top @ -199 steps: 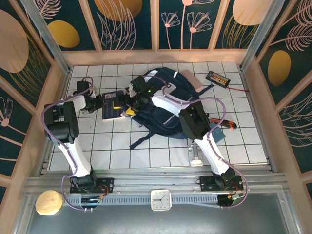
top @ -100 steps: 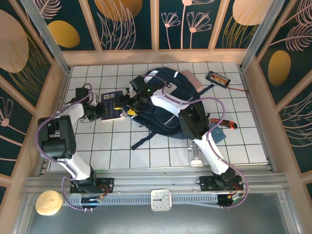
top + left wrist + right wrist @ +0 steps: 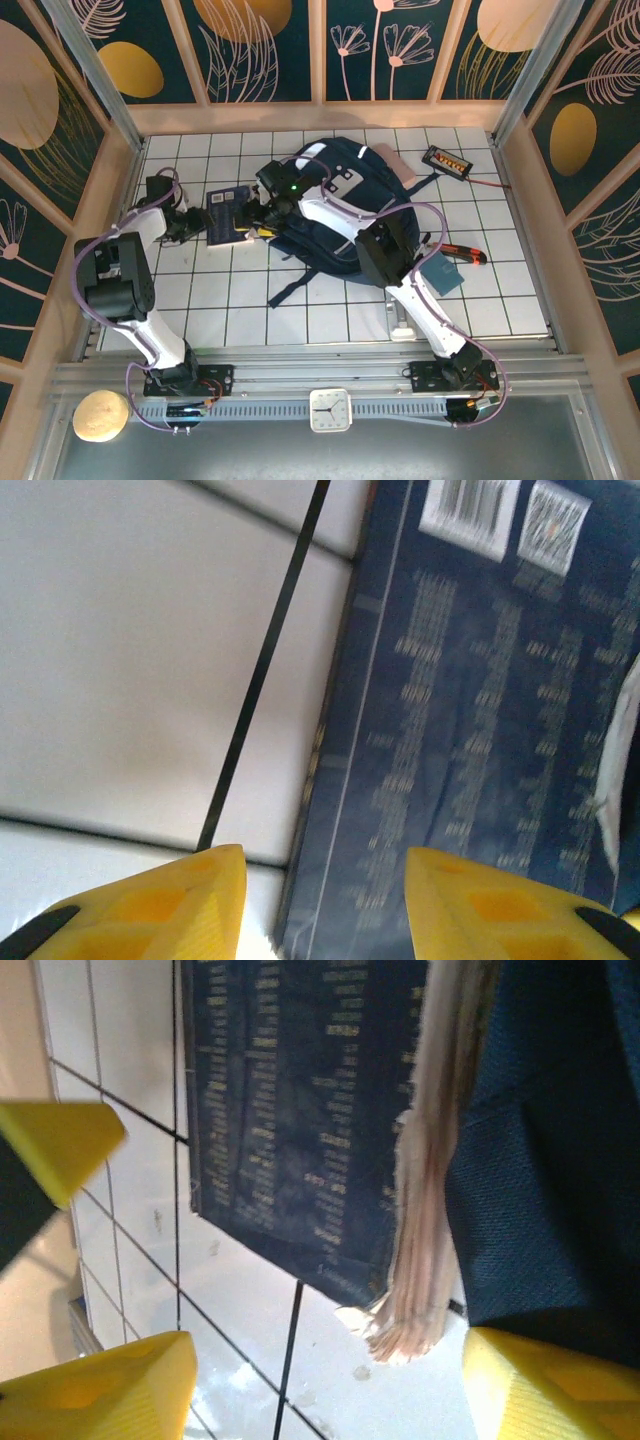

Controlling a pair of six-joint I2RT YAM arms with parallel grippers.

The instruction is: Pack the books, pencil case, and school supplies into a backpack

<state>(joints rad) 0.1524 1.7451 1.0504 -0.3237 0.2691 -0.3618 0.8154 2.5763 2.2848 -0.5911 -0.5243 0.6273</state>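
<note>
Top external view: I see the small square teal-blue notebook [image 3: 440,272] lying near right. Farther left, the thin black-covered book [image 3: 228,212] lies flat just beside the large navy-blue fabric backpack [image 3: 340,215]. Flanking the book, the left gripper [image 3: 203,224] and right gripper [image 3: 258,224] both have their fingers spread, pinching nothing.

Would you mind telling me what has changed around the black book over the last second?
The left gripper drew back slightly leftward at the black book's left edge, its jaws now open. The right arm leaned further left, uncovering more of the teal notebook. The book slid slightly left; the backpack and the orange-and-black tool stayed put.
</note>
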